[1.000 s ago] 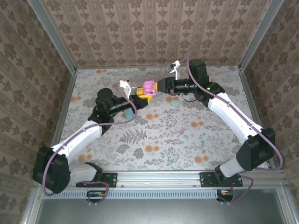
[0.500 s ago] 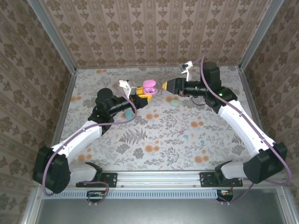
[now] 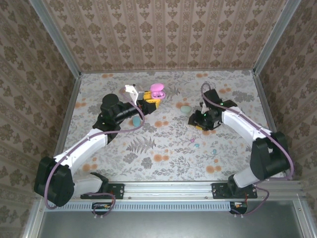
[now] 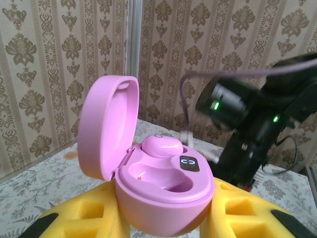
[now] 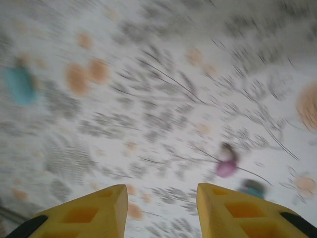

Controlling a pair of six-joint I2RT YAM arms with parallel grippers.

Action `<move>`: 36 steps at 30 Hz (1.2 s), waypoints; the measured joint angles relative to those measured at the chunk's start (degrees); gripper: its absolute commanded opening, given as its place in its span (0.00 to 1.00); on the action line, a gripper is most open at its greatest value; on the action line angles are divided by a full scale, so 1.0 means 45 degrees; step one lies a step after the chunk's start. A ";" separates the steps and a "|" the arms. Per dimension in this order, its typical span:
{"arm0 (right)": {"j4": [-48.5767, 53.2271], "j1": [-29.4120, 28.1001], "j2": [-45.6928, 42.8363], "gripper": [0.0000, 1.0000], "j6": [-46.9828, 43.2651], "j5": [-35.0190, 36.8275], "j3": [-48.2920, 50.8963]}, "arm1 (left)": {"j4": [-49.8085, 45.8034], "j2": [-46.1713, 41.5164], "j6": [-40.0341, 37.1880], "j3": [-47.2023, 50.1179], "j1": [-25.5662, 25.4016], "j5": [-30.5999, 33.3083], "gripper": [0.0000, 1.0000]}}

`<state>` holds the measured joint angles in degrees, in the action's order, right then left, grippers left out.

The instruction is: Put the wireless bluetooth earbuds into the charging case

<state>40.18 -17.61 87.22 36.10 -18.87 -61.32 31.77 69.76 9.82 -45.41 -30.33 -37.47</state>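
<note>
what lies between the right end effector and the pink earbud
Only bare table between right end effector and pink earbud, seen in right wrist view.

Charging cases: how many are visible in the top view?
3. Pink case, open, in the left end effector; blue case beside the left arm; mint case near the right arm.
</note>
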 measured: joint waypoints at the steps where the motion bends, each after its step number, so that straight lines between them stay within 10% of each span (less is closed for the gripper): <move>1: 0.0219 -0.0136 0.0316 0.45 -0.0034 0.0165 0.0126 | 0.0000 -0.0005 -0.0005 0.0000 0.0000 -0.0005 0.27; 36: 0.0607 -0.1719 0.3988 0.40 -0.1093 0.0491 -0.1627 | -0.0005 -0.0015 -0.0010 0.0000 0.0000 0.0005 0.28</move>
<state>42.92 -25.34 105.16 31.18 -16.67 -68.64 31.75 69.69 9.78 -45.41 -30.33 -37.45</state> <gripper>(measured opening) 0.396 0.325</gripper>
